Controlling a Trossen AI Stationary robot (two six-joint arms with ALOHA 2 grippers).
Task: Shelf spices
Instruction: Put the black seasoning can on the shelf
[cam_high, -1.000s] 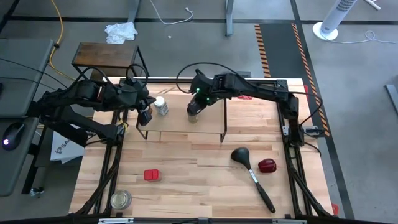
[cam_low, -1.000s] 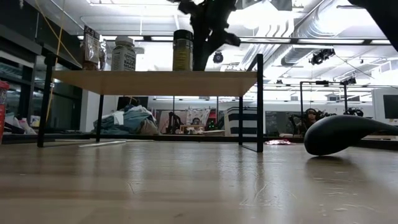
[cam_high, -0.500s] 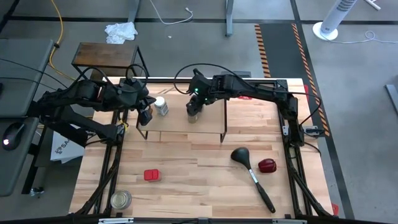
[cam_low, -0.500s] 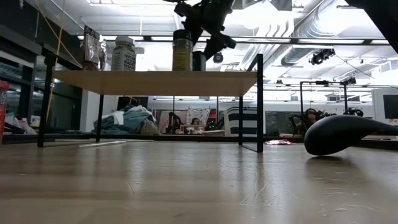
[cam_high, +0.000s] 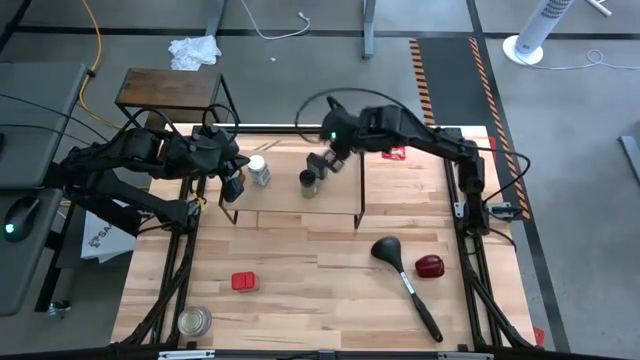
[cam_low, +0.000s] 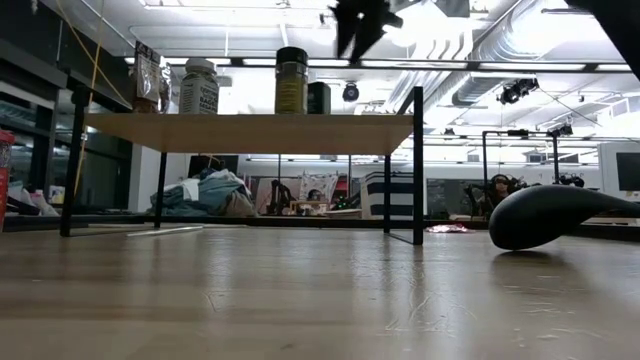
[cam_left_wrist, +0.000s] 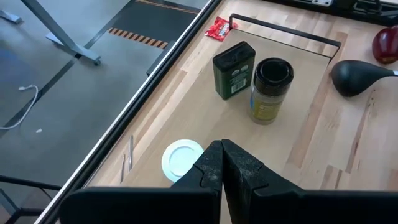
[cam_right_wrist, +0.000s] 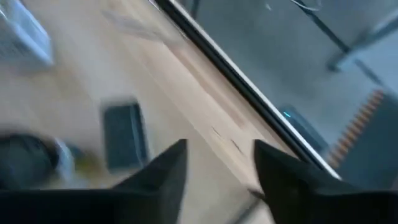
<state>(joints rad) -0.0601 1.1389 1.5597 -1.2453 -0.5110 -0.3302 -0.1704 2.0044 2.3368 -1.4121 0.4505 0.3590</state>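
Now right claw (cam_right_wrist: 214, 171) open, empty

The right wrist view is motion-blurred, and the low view's top edge cuts off the right claw (cam_low: 362, 18)

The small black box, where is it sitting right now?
In the high view the small black box stands on the shelf, toward its back edge, right beside the dark-lidded glass jar; the open right gripper hovers just beyond it.

We're in a lab or workshop: grey concrete floor (cam_high: 300, 70) with orange-black hazard tape (cam_high: 425, 75), exposed silver ceiling ducts (cam_low: 500, 50), white tower fan (cam_high: 535, 30), yellow cable (cam_high: 97, 35).
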